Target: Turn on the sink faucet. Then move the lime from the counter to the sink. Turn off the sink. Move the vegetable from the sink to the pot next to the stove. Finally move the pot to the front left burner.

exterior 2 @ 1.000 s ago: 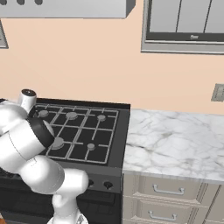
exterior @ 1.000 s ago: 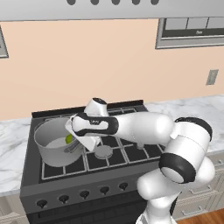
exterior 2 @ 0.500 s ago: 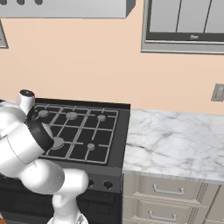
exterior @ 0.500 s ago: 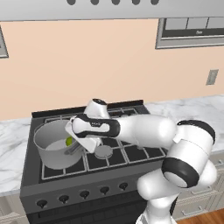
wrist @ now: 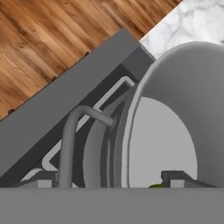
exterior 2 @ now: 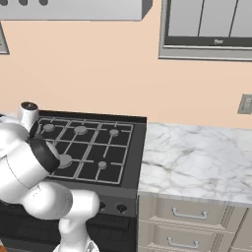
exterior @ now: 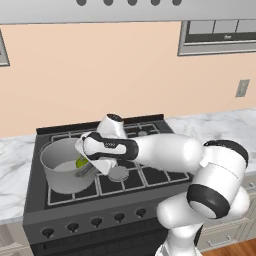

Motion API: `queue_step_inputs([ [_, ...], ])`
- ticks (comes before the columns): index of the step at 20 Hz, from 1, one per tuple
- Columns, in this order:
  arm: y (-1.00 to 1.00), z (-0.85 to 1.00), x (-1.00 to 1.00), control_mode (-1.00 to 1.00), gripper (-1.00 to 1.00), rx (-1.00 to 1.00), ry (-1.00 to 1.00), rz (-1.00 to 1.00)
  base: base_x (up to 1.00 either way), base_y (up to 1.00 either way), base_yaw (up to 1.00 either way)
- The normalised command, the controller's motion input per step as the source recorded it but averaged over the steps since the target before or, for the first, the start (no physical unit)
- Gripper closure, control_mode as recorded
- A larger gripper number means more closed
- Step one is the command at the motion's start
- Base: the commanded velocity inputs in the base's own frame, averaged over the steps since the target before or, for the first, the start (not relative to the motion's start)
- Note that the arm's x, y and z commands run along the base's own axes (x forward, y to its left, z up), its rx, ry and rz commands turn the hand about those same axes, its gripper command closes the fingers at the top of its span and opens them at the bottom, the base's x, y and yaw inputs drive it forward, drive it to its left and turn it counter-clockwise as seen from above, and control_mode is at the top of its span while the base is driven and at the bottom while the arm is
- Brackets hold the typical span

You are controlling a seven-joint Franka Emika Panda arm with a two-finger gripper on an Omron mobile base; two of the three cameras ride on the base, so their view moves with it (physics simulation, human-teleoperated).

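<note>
Fingers (wrist: 118, 178) stand spread astride the near wall of the pot (exterior: 62, 162), gripping nothing; its handle (wrist: 72, 140) lies just outside, the lime (exterior: 81, 162) just inside.

No lettering can be read; the small white mark on the wall unit above the counter (exterior 2: 88, 147) stays illegible.

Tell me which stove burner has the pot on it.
The front left burner: the pot covers it, lime inside. The other burner caps on the stove sit bare.
</note>
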Motion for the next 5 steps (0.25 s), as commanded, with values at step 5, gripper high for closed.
queue_step_inputs([
  [5, 0.00, 0.20, 0.00, -1.00, -1.00, 0.00, 0.00, 0.00, 0.00, 0.00, 0.00],
])
